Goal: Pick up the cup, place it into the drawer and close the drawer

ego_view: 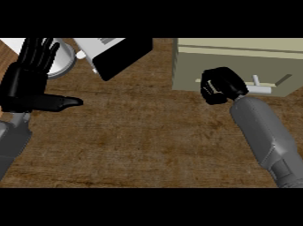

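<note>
A beige drawer unit (245, 64) stands at the upper right, its front facing me with a white handle (263, 87) low on it. My right hand (220, 84) is against that front, just left of the handle, with its fingers curled and nothing visible in them. No cup shows plainly. A round grey vessel with a white rim (66, 62) sits at the upper left, half hidden, and I cannot tell whether it is the cup. My left hand (23, 86) rests open at the left, fingers up and thumb pointing right.
A black and white appliance (118, 55) lies tilted at the top centre, between the round vessel and the drawer unit. The brown wooden counter (141, 141) stretches across the middle and front. Both grey forearms enter from the lower edge.
</note>
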